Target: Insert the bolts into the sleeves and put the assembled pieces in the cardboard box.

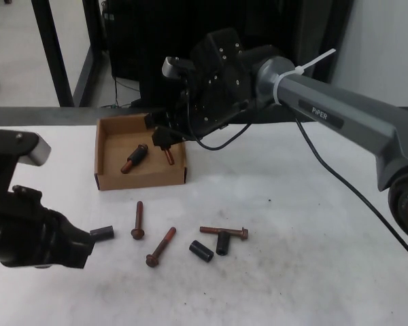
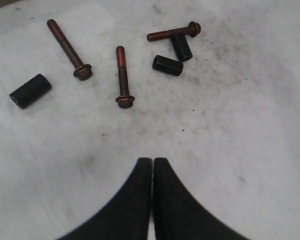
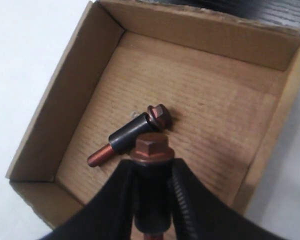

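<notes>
My right gripper (image 3: 152, 172) hangs over the cardboard box (image 3: 55, 105), shut on an assembled piece (image 3: 151, 148) whose copper hex head shows above the fingers. In the high view this held piece (image 1: 166, 151) hangs upright above the box (image 1: 107, 178), thread end down. Another bolt in its black sleeve (image 3: 131, 134) lies on the box floor (image 1: 134, 158). My left gripper (image 2: 152, 167) is shut and empty over the white bench, near a loose black sleeve (image 2: 30, 90). Loose copper bolts (image 2: 123, 77) and black sleeves (image 2: 167, 65) lie beyond it.
On the bench in front of the box lie three bolts (image 1: 138, 221), (image 1: 161, 246), (image 1: 224, 231) and three sleeves (image 1: 102, 233), (image 1: 201, 251), (image 1: 222, 242). The right arm's cable (image 1: 340, 183) trails over the bench. Open bench surface lies to the right.
</notes>
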Robot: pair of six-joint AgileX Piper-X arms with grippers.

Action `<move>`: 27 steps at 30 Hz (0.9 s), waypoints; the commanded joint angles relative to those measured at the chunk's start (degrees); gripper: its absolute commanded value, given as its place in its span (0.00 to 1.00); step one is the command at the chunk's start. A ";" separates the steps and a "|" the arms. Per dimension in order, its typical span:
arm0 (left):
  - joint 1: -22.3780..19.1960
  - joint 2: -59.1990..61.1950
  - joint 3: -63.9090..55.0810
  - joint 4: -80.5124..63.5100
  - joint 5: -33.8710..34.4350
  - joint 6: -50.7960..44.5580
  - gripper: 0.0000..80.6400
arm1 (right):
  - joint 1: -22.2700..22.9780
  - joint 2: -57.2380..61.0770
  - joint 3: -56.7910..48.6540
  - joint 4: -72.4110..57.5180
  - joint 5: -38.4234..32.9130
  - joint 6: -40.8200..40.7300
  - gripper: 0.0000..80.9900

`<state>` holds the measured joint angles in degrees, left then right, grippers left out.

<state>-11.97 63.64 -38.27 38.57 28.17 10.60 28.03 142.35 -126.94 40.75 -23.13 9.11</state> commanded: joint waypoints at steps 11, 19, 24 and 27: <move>-0.15 3.15 -3.56 -1.97 -8.10 10.48 0.11 | -0.36 -0.41 -0.69 -0.67 -2.68 1.26 0.47; -0.15 7.24 -6.32 -3.44 -13.55 16.87 0.35 | -0.36 -1.66 -1.24 6.26 -4.72 1.26 0.47; -0.15 9.66 -6.29 -4.53 -13.55 19.43 0.37 | -0.36 -4.47 -1.24 13.58 -8.29 -2.23 0.47; -0.15 10.42 -6.29 -4.91 -13.71 19.94 0.44 | -0.36 -6.62 -1.24 16.88 -8.29 -5.77 0.47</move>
<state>-11.97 73.13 -44.08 34.66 15.16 28.88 28.03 136.96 -127.63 57.12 -30.39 4.04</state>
